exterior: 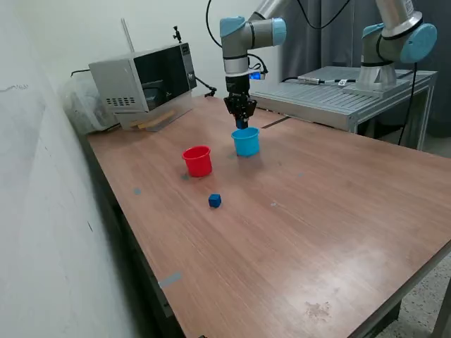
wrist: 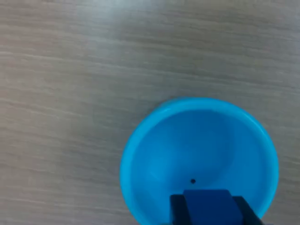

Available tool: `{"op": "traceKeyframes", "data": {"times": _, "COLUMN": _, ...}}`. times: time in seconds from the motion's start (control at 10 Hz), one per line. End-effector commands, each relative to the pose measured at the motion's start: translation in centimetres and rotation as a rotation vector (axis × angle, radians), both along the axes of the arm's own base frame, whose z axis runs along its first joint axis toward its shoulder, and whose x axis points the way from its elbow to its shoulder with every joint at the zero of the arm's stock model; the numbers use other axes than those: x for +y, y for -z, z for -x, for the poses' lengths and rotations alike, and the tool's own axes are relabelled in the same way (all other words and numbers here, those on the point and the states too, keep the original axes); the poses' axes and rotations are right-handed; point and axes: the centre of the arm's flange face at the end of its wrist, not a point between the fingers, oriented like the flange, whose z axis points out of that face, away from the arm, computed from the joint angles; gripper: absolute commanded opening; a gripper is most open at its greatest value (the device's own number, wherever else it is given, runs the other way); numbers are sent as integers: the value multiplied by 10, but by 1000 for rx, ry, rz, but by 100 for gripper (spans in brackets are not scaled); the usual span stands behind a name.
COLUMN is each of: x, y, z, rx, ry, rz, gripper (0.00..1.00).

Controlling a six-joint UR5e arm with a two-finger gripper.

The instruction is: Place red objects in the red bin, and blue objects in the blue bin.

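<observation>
My gripper [exterior: 241,118] hangs just above the light blue cup [exterior: 246,141], which stands upright on the wooden table. In the wrist view the gripper [wrist: 207,216] is shut on a dark blue cube [wrist: 206,202], held over the cup's open mouth [wrist: 197,150]; the cup's inside looks empty. A second dark blue cube [exterior: 215,201] lies on the table nearer the camera. The red cup [exterior: 198,160] stands upright to the exterior view's left of the blue cup. No red cubes show in either view; the red cup's inside is hidden.
A microwave [exterior: 144,81] sits at the table's far corner on the exterior view's left. A metal bench [exterior: 338,95] with a second arm's base [exterior: 380,67] stands behind the table. The wall runs along the exterior view's left.
</observation>
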Motion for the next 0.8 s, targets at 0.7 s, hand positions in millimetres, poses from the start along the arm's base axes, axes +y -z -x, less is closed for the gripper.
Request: {"op": "traceKeyframes", "data": {"times": 0.7, "x": -102, "y": -50, "z": 41, "rx": 104, "ry": -279, "rz": -65, "gripper": 100}}
